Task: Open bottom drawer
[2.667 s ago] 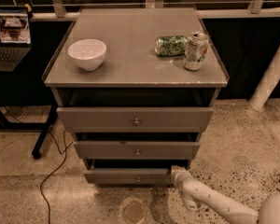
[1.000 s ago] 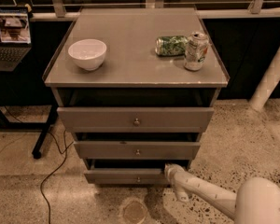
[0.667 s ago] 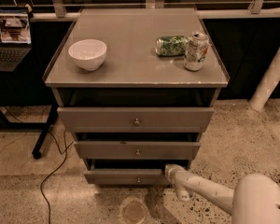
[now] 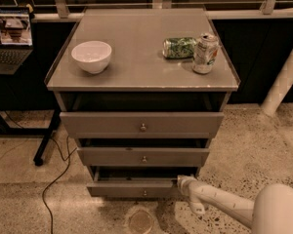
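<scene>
The grey cabinet has three drawers. The bottom drawer (image 4: 132, 188) is the lowest, narrowest front, with a small silver knob (image 4: 145, 193) at its centre. It stands slightly out, with a dark gap above its front. My gripper (image 4: 182, 182) is at the end of the white arm (image 4: 224, 203), which comes in from the lower right. It sits at the right end of the bottom drawer's front, at its top corner. The middle drawer (image 4: 143, 156) and top drawer (image 4: 141, 125) are above it.
On the cabinet top (image 4: 136, 57) stand a white bowl (image 4: 92, 56), an upright can (image 4: 205, 53) and a green can lying on its side (image 4: 178, 47). A laptop (image 4: 10, 38) sits on a stand at the left, with a cable (image 4: 53, 179) on the speckled floor. A white post (image 4: 287, 77) stands at the right.
The gripper has barely moved and is still at the right end of the bottom drawer's front. The bottom drawer is slightly further out.
</scene>
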Controlling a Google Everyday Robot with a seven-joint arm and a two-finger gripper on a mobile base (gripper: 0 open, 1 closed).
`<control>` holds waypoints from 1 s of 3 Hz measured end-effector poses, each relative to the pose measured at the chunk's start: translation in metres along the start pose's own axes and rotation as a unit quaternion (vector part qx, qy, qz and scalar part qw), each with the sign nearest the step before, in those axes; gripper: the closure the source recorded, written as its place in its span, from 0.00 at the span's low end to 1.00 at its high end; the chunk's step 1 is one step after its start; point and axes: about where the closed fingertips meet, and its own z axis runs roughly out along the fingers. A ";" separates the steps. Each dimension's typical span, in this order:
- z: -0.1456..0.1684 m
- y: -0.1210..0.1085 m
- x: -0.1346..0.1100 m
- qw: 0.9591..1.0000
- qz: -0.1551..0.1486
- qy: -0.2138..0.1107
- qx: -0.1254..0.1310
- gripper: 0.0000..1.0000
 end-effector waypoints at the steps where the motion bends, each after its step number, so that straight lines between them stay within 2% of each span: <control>1: 0.000 0.000 0.000 1.000 0.000 0.000 0.000 1.00; 2: 0.002 0.008 -0.015 1.000 -0.003 -0.014 0.000 1.00; 3: 0.009 0.014 -0.032 1.000 -0.014 -0.018 0.010 1.00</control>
